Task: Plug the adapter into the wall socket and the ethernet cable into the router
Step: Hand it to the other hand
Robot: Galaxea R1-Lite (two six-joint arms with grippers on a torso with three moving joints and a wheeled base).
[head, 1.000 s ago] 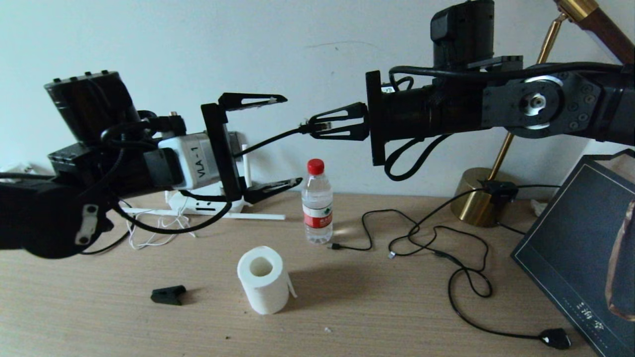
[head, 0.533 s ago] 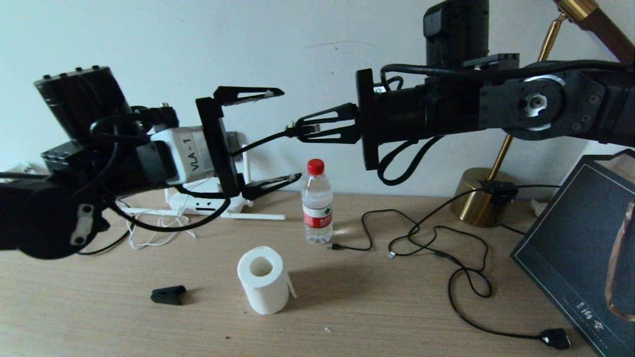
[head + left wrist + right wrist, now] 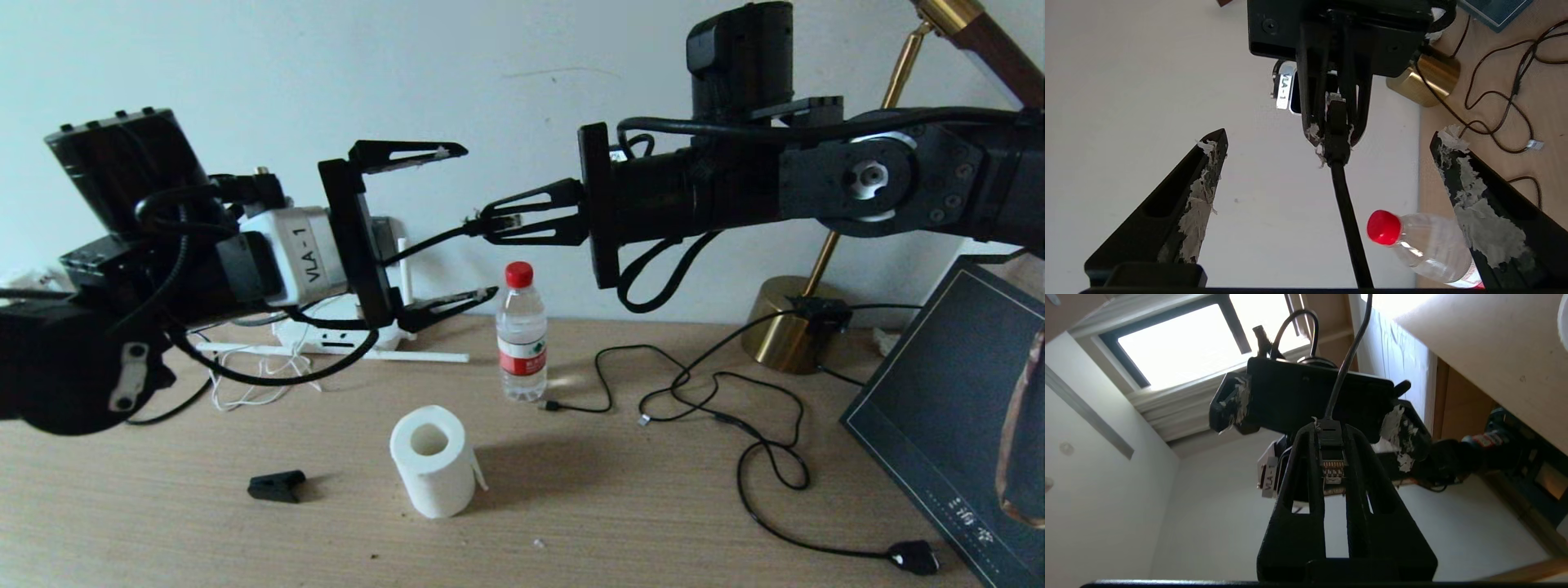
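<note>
right gripper (image 3: 490,222): mine, pinched together on the clear clip end of the ethernet cable (image 3: 424,242), held in the air above the table's back edge, tip pointing back at my right palm.
left gripper (image 3: 457,224): fingers wide apart, facing the plug, cable running between them; not touching it.
router (image 3: 359,327): white, at the table's (image 3: 612,498) back edge toward the left, mostly hidden behind my left arm; ports not visible.
adapter / wall socket: can't see either.
step: looks like a handover or regrip of the connector.
do well: keep plug centred between the left fingers, close on the boot behind the clip, release right only once left is firm.
risk: cable drag twisting the plug.
</note>
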